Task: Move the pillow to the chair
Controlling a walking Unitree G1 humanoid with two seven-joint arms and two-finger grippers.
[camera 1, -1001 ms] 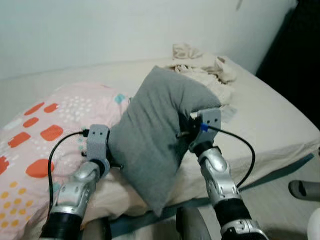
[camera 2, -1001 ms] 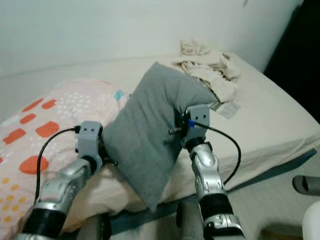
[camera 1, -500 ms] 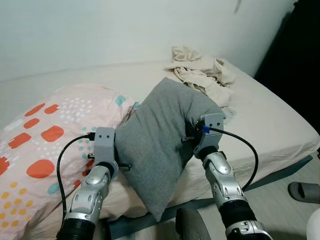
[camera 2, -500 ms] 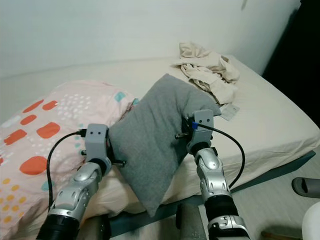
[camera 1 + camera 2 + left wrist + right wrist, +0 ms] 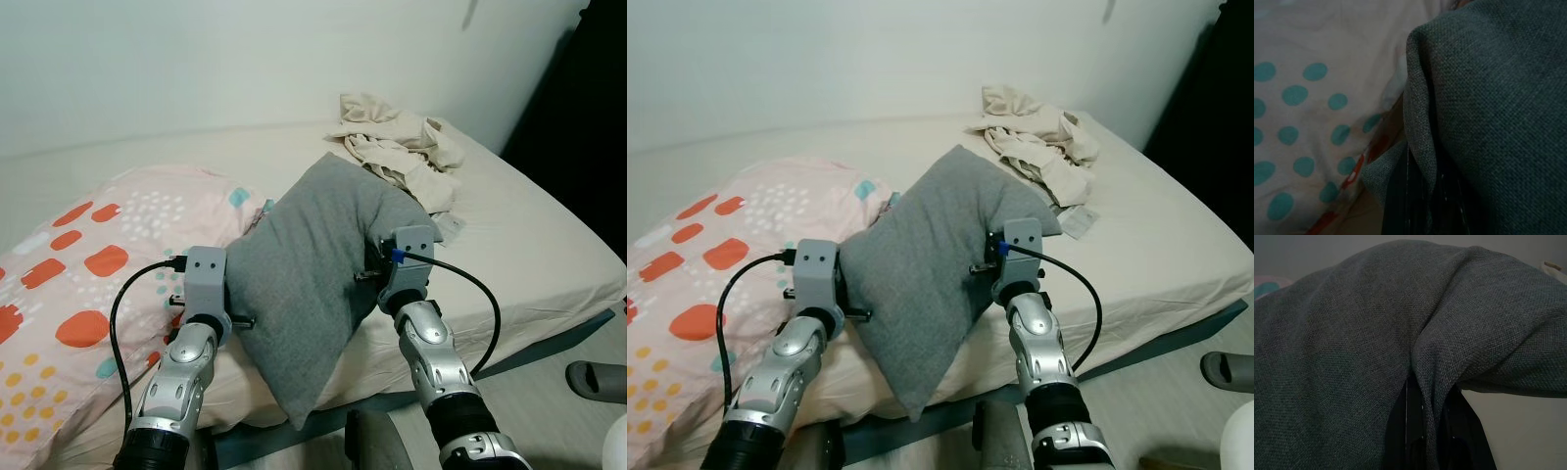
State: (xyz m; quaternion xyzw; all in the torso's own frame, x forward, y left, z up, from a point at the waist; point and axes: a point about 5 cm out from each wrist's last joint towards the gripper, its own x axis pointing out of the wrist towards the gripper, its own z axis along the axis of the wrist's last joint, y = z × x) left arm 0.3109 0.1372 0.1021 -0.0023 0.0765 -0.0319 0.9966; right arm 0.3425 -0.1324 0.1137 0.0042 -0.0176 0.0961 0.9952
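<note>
A plain grey woven pillow (image 5: 313,274) hangs tilted above the near edge of the bed (image 5: 529,235), one corner drooping. The left gripper (image 5: 1410,196) and right gripper (image 5: 1422,431) each pinch a fold of it. No writing is legible. A spotted pink duvet (image 5: 78,284) lies left, crumpled beige clothes (image 5: 397,147) far right, against a white wall (image 5: 196,59).

Pillow (image 5: 313,269): 1 item, grey woven fabric cover, roughly square, soft and well filled. Pose: held off the bed, tilted on its diagonal, 1 corner pointing down past the mattress edge, the opposite corner raised toward the far side. State: pinched at 2 opposite side edges, the cloth bunched into folds at each pinch; the weave shows close up (image 5: 1352,333). Location: in front of the bed's near edge, over its mid part.
</note>
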